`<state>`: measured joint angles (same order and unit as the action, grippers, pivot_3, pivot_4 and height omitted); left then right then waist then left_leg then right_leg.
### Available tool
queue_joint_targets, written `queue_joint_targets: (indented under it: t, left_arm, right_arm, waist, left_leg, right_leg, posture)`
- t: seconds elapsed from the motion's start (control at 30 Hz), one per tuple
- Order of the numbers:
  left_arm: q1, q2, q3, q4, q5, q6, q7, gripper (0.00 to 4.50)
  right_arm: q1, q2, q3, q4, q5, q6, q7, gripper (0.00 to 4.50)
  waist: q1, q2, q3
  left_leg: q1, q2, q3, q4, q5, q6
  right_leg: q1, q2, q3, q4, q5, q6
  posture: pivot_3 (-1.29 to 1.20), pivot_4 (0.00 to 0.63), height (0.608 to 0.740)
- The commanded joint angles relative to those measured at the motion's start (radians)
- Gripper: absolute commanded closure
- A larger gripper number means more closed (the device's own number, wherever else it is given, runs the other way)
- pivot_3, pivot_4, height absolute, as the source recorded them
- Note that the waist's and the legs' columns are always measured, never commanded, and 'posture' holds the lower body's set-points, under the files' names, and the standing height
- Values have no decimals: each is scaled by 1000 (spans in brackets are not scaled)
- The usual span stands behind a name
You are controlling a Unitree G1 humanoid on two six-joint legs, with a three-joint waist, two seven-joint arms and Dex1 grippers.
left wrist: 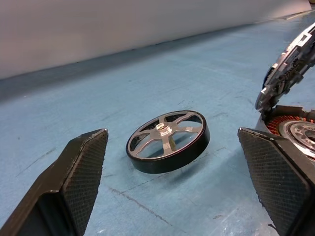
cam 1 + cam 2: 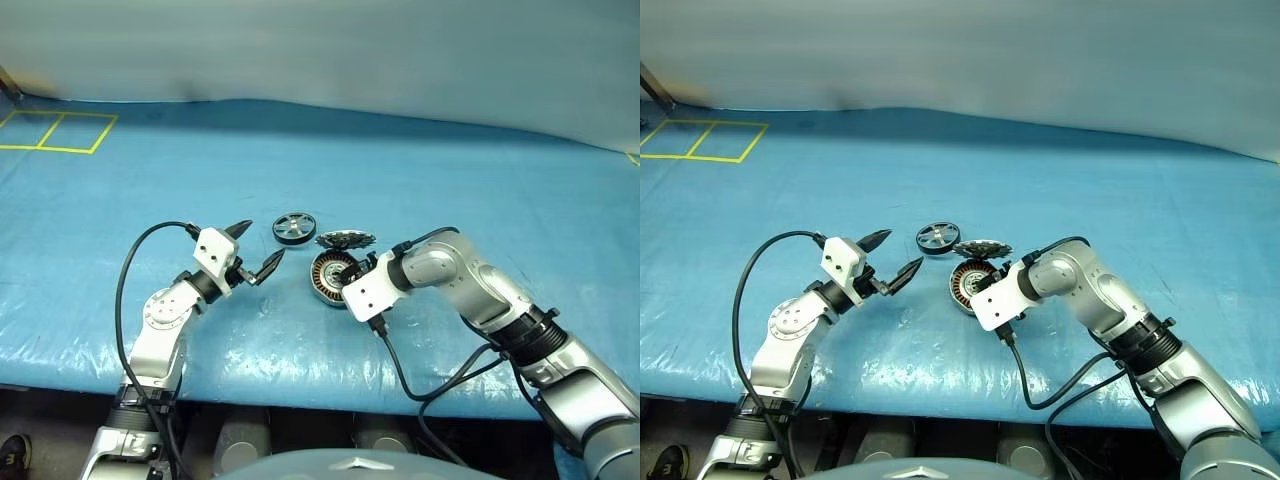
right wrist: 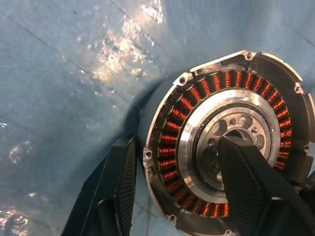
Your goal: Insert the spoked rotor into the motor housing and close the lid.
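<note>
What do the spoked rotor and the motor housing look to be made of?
Spoked rotor: matte black rim, maybe coated metal or plastic; spokes and hub look like brushed bare metal, silvery. Motor housing: shiny copper-coloured wire coils around a machined silvery metal centre with drilled holes.

Spoked rotor (image 2: 294, 227) lies on worktop (image 2: 450, 170), behind and left of motor housing (image 2: 330, 277). Lid (image 2: 346, 239) stands open at housing's far rim (tilted up), just right of rotor.

The head's two eyes looked forward and down over the blue table (image 2: 420, 160), sharing one scene. The left wrist camera sat low and close, facing the spoked rotor (image 1: 167, 141). The right wrist camera stared down, close over the motor housing (image 3: 231, 142).
</note>
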<state>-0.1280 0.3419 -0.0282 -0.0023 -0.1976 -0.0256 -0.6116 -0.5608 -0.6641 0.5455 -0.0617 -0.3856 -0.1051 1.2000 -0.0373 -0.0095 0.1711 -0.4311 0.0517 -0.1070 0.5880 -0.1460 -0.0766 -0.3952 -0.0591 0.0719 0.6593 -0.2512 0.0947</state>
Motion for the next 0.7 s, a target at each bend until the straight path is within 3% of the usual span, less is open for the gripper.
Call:
queue_joint_targets:
  t: [0.03,0.13,0.3,0.5,0.7]
  left_arm:
    - [-1,9,7,-39,-2,-1,0,0]
    - [2,8,4,-39,-1,0,1,0]
    - [5,10,5,-38,-1,4,2,0]
    - [11,10,3,-36,1,9,2,0]
    - [21,6,-2,-43,-2,7,-1,0]
  right_arm:
    - [4,6,-12,-64,18,1,4,2190]
    - [5,7,-8,-32,-23,11,-21,2190]
    - [25,17,-53,-68,27,57,-28,764]
    - [63,16,-133,-168,156,151,-23,764]
    - [238,-15,-348,-325,320,378,-93,764]
  waist:
    - [0,0,0]
    - [-1,0,0]
    - [0,0,0]
    - [0,0,0]
    - [11,-1,0]
  left_leg:
    - [0,0,0,0,0,0]
    - [0,0,0,0,0,0]
    - [0,0,0,1,0,0]
    - [0,0,0,1,0,0]
    - [0,0,-1,1,0,0]
  right_leg:
    - [0,0,0,0,0,0]
    - [0,0,0,0,0,0]
    - [1,0,0,0,0,0]
    - [1,0,0,0,0,0]
    - [2,0,0,0,0,0]
  posture:
    - [0,150,740]
    - [0,150,740]
    - [0,150,740]
    - [0,150,740]
    - [0,150,740]
